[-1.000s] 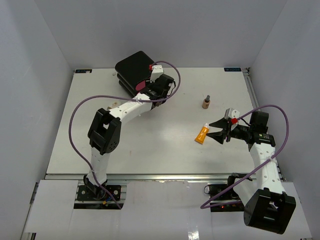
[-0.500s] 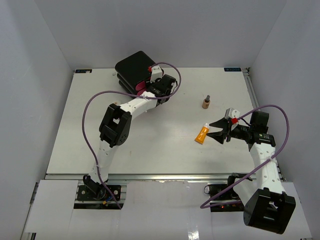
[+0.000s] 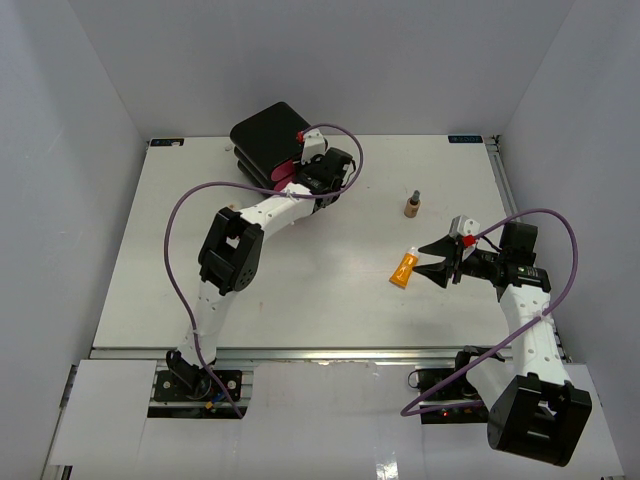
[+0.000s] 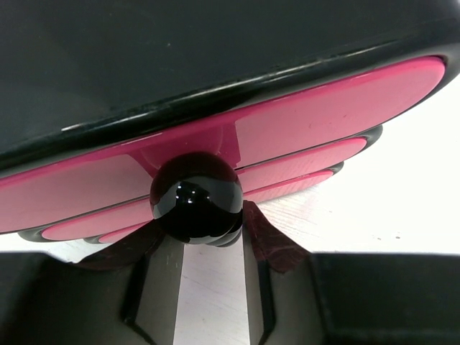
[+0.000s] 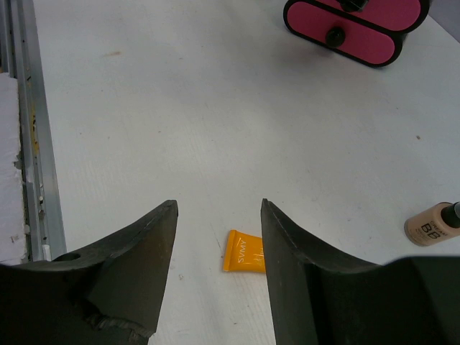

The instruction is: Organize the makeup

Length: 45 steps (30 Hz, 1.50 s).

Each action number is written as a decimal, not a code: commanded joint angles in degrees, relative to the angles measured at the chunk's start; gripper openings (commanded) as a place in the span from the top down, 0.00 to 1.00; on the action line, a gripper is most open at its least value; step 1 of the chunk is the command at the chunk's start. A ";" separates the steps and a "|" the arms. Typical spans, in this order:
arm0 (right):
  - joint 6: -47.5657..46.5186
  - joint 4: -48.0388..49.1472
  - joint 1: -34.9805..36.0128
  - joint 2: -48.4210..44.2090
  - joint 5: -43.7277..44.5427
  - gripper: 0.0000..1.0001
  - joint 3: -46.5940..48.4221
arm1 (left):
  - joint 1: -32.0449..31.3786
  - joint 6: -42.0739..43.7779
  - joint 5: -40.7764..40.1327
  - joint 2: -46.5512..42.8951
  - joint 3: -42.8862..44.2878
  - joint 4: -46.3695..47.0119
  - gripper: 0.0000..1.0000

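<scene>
Only close up is a knob seen within the left gripper, grip untellable; the right gripper is held spread over the orange tube.

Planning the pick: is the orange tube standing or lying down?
Lying down: the orange tube rests flat on the table, its printed face up.

The right claw has its two dark fingers apart. An orange tube lies on the white table, seen in the gap between them. A tan bottle lies off to the claw's right. Pink drawers sit far ahead.
</scene>
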 commanded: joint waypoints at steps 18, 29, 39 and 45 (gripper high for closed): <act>0.09 0.13 -0.47 -0.63 -2.07 0.44 0.39 | -3.02 -9.65 3.60 -12.05 -16.47 0.76 0.72; 0.11 0.13 -0.47 -0.70 -2.19 0.43 0.37 | -8.51 -18.18 3.58 -17.49 -25.82 -0.93 0.71; 0.09 0.04 -0.55 -0.69 -2.18 0.43 0.30 | -8.74 -14.63 5.24 -19.30 -24.10 -1.61 0.17; 0.18 0.04 -0.67 -1.04 -2.24 0.40 0.11 | -8.74 -10.17 11.22 -22.50 -23.73 -1.55 0.04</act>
